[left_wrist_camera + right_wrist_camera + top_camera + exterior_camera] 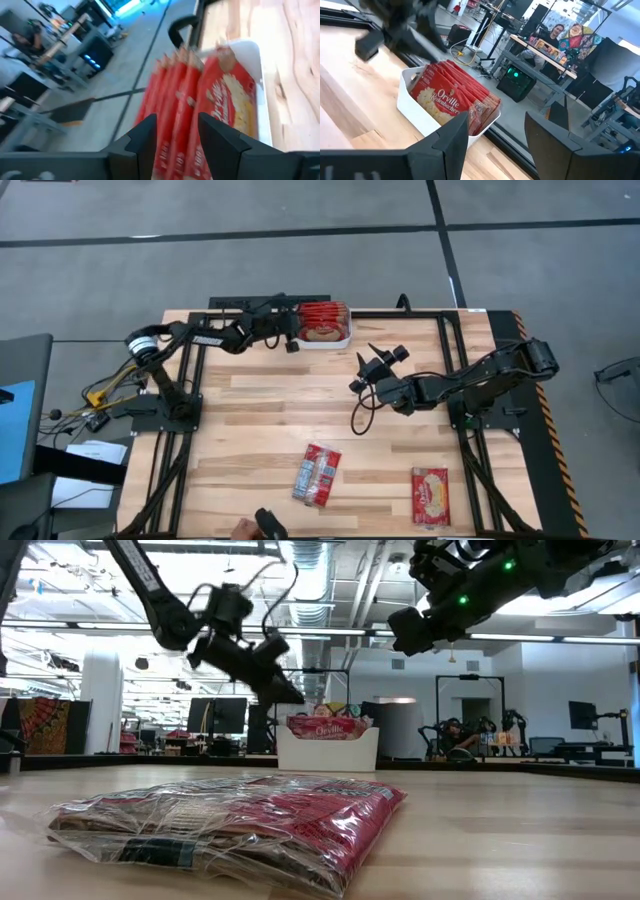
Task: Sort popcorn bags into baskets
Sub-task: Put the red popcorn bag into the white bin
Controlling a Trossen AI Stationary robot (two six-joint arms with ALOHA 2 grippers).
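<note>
The white basket (346,337) stands at the table's far edge with several red popcorn bags (322,320) upright on their edges inside it; it also shows in the low view (327,750). My left gripper (298,330) is open and hovers just left of and above the basket (250,52), holding nothing. My right gripper (360,368) is open and empty, raised to the right of and nearer than the basket (415,107). Two more popcorn bags lie flat near the table's near edge, one at the middle (318,474) and one to the right (431,494).
The middle bag fills the foreground of the low view (240,825). A person's hand (262,525) shows at the near edge of the table. Black frame rails run along the table's left, right and far sides. Bare wood lies between the basket and the two loose bags.
</note>
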